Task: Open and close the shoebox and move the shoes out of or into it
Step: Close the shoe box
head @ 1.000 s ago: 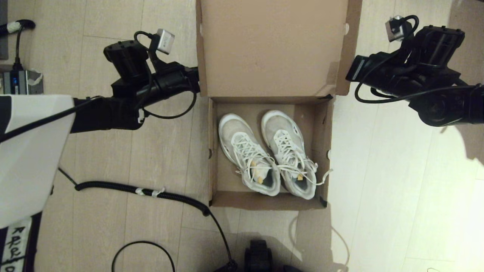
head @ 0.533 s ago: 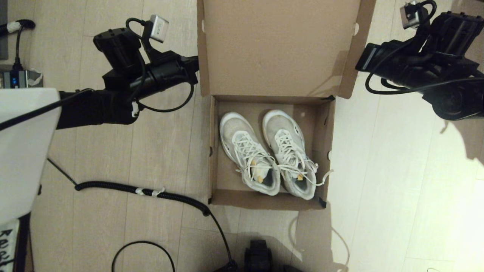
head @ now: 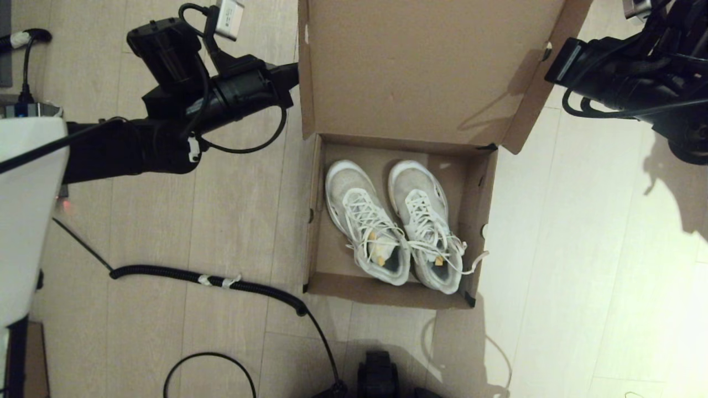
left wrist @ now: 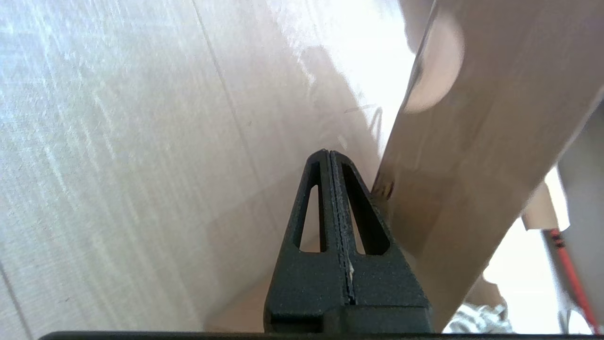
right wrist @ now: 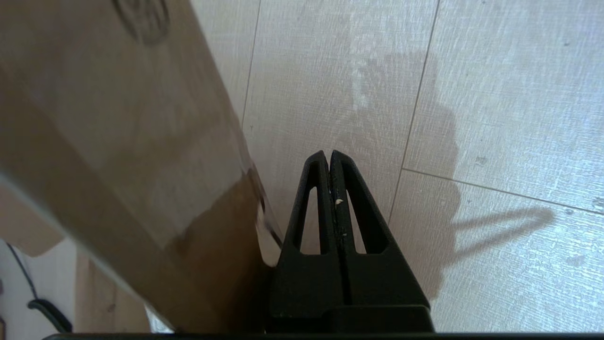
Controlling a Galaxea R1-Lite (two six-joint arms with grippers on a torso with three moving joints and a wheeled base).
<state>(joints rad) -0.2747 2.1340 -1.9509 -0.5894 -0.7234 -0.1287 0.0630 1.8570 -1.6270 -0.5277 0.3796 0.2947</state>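
Observation:
The brown shoebox (head: pixel 477 221) stands open on the wooden floor, its hinged lid (head: pixel 426 66) tilted up at the far side. Two white lace-up shoes (head: pixel 365 221) lie side by side inside, toes pointing away from me. My left gripper (head: pixel 292 74) is shut and rests against the lid's left flap; the left wrist view shows its closed fingertips (left wrist: pixel 329 153) beside the flap (left wrist: pixel 472 141). My right gripper (head: pixel 556 61) is shut at the lid's right flap, and in the right wrist view its tips (right wrist: pixel 329 153) sit next to the cardboard (right wrist: pixel 118 118).
A coiled black cable (head: pixel 221 279) runs over the floor left of the box to a black part (head: pixel 379 376) at the near edge. My white body panel (head: pixel 27 210) fills the left side. Bare floor lies right of the box.
Both grippers have moved up and away from me along the lid's flaps. The lid has tilted up higher, and the box has shifted slightly right.

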